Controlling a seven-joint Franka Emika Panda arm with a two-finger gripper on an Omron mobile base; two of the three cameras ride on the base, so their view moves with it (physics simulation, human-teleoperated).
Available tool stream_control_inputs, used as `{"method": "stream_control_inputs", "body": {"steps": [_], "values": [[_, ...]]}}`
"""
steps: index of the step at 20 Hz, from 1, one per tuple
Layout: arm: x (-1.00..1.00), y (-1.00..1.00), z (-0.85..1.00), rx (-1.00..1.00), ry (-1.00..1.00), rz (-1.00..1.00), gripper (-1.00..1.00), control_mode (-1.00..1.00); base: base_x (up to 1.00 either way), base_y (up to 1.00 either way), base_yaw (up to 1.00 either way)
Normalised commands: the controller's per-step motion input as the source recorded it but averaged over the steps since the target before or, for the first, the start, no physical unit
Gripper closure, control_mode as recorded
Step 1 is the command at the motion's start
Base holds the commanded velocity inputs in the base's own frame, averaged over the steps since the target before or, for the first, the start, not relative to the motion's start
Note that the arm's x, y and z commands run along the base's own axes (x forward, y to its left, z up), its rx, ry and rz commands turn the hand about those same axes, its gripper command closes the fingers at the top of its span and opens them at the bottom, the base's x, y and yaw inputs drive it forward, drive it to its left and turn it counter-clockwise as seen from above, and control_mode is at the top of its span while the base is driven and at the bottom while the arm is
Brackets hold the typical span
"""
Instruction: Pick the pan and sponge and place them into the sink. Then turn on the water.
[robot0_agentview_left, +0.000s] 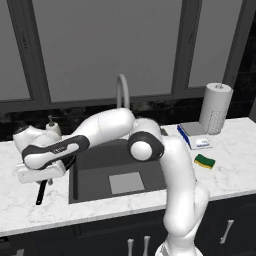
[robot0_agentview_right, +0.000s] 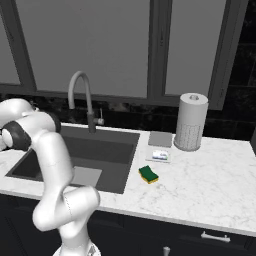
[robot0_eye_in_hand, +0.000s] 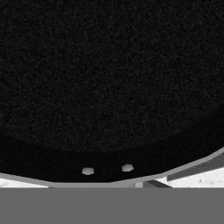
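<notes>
The black pan (robot0_eye_in_hand: 109, 78) lies close under my hand, its dark inside and rim spread across the hand view. My gripper (robot0_eye_in_hand: 107, 169) is shut on the pan's handle next to the rim, the handle's two light rivets showing at the near edge. In the left base view the hand (robot0_agentview_left: 42, 173) hangs low over the counter left of the sink (robot0_agentview_left: 90, 172), and the pan's thin handle (robot0_agentview_left: 40, 192) sticks out below it. The yellow-and-green sponge (robot0_agentview_left: 205, 161) (robot0_agentview_right: 148, 174) lies on the counter right of the sink (robot0_agentview_right: 115, 150). Water is out of view at the faucet (robot0_agentview_left: 122, 90).
A cream soap dispenser (robot0_agentview_left: 52, 125) stands behind my hand. Right of the sink are a flat blue-and-white box (robot0_agentview_left: 196, 136) (robot0_agentview_right: 160, 154) and a paper towel roll (robot0_agentview_left: 216, 107) (robot0_agentview_right: 191, 121). The arched faucet (robot0_agentview_right: 80, 87) rises behind the basin, under the windows.
</notes>
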Motion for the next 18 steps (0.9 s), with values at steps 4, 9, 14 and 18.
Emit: {"method": "stream_control_inputs", "body": {"steps": [4,9,14,18], "values": [[-0.03,-0.47,0.28,0.11,0.0,-0.16,1.0,-1.0,0.0,0.0,0.0],[0.0,-0.37,0.01,0.0,0.05,-0.09,1.0,-1.0,0.0,0.0,0.0],[0.0,0.0,0.0,-0.01,0.0,0.0,1.0,-1.0,0.0,0.0,0.0],[0.0,-0.14,0.0,0.0,0.0,-0.04,1.0,-1.0,0.0,0.0,0.0]]}}
